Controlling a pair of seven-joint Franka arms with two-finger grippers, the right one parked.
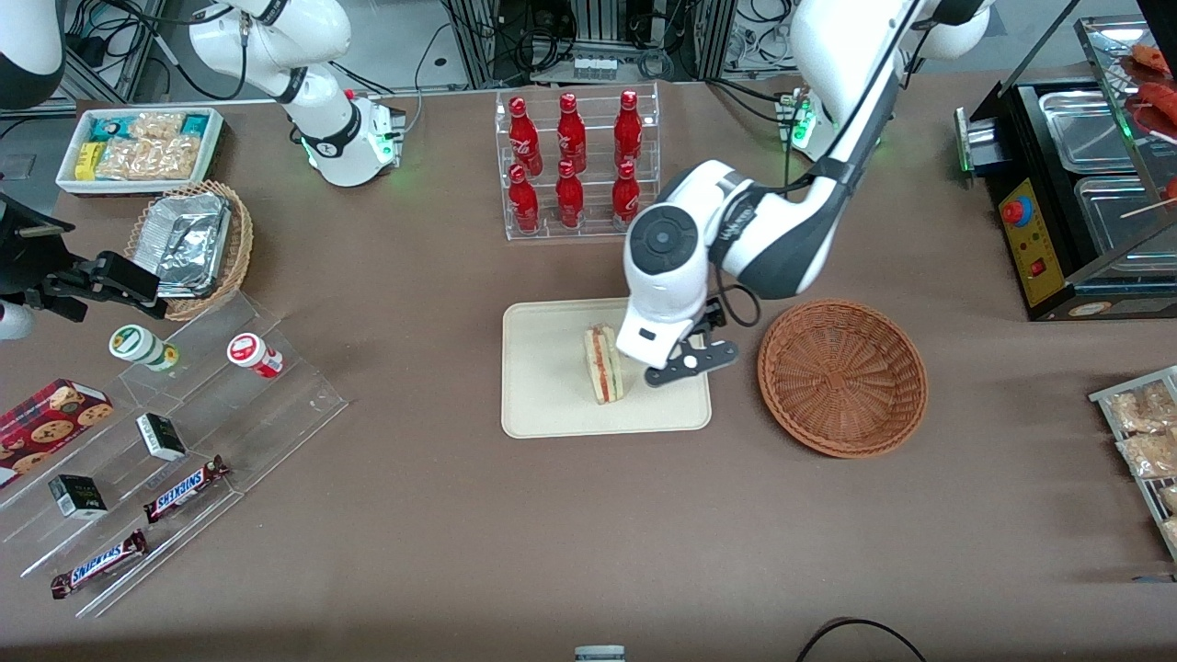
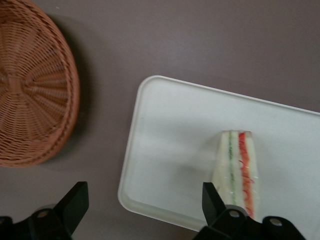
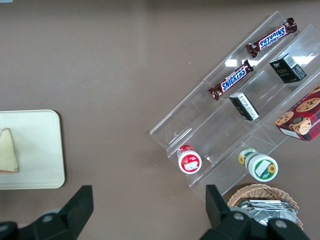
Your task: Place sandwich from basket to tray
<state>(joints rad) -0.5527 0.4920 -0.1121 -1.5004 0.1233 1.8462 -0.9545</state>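
The sandwich (image 1: 602,364) stands on its edge on the cream tray (image 1: 552,405), with its red and green filling layers showing on top. It also shows in the left wrist view (image 2: 239,167) and in the right wrist view (image 3: 7,151). My left gripper (image 1: 644,354) hovers over the tray beside the sandwich, on the side toward the basket. In the left wrist view the gripper (image 2: 144,202) is open and empty, and one finger (image 2: 212,200) is close beside the sandwich over the tray (image 2: 170,150). The reddish-brown basket (image 1: 841,377) is empty beside the tray and also shows in the left wrist view (image 2: 30,95).
A clear rack of red bottles (image 1: 575,161) stands farther from the front camera than the tray. Toward the parked arm's end are a clear stepped shelf with snacks (image 1: 165,432), a tan basket of foil trays (image 1: 188,248) and a white snack bin (image 1: 138,147). A black appliance (image 1: 1076,184) stands at the working arm's end.
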